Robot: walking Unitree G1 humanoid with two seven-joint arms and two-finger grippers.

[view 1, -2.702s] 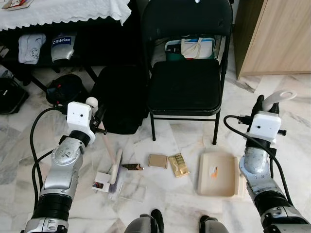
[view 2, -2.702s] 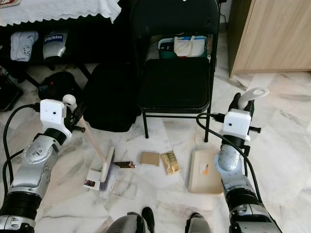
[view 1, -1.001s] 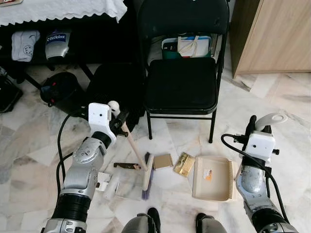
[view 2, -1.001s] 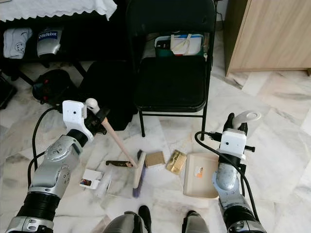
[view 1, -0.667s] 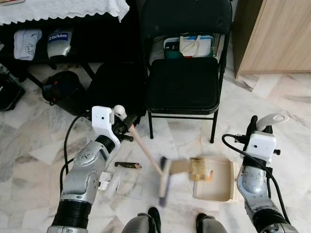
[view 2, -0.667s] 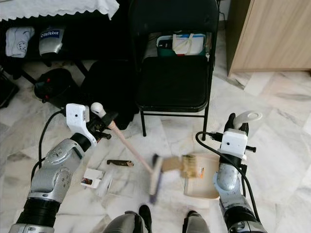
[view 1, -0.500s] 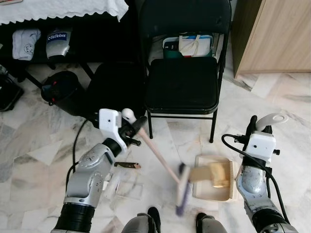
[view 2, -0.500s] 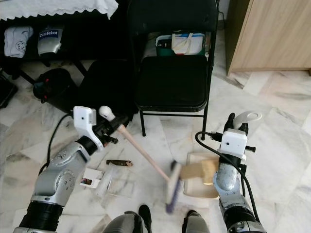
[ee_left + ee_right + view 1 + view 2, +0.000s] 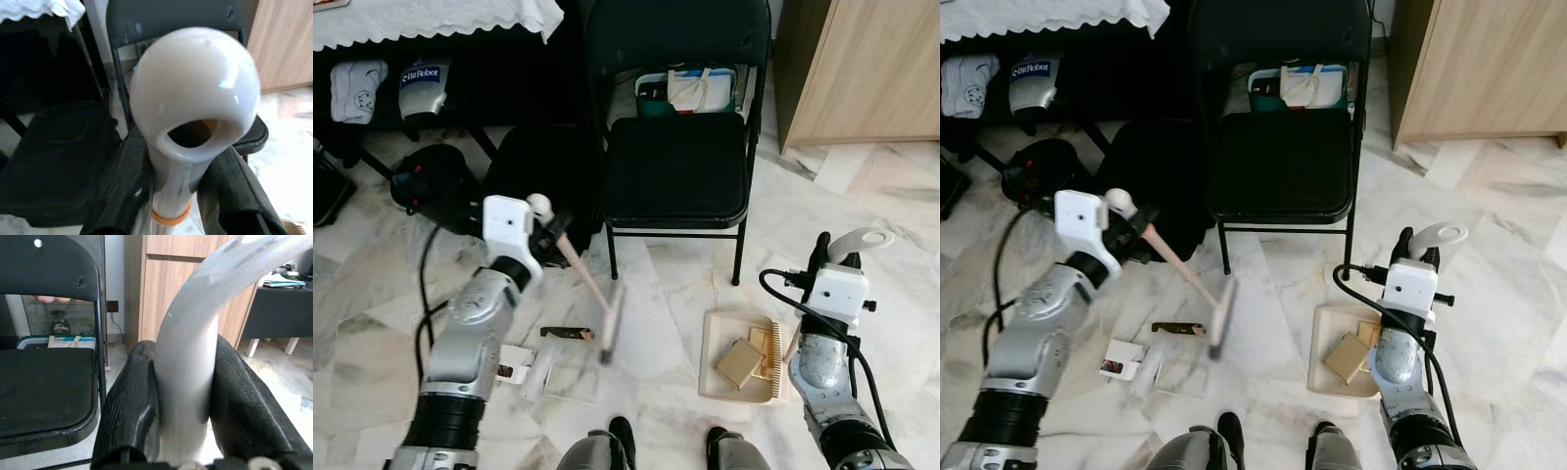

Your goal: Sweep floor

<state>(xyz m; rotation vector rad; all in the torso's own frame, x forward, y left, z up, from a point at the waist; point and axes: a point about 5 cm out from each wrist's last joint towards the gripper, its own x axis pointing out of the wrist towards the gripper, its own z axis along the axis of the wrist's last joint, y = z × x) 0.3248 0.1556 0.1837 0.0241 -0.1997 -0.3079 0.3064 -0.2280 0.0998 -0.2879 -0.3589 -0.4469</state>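
1. Left eye view: marble floor (image 9: 901, 206); black folding chair (image 9: 677, 166) as landmark; wooden cabinet (image 9: 862, 69) to its right.
2. Left gripper (image 9: 554, 230), front-left of the chair, clamped on the brush (image 9: 587, 284) handle; its blurred head hangs before the chair's left leg.
3. Right gripper (image 9: 182, 396), front-right of the chair, closed on the dustpan (image 9: 720, 367) handle; pan on the floor, holding two flat pieces (image 9: 740, 362).
4. Scraps (image 9: 566, 334) front-left of the chair.

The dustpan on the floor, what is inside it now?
Inside the dustpan lie a brown square packet and a golden packet, partly covered by it. Smaller dust cannot be made out.
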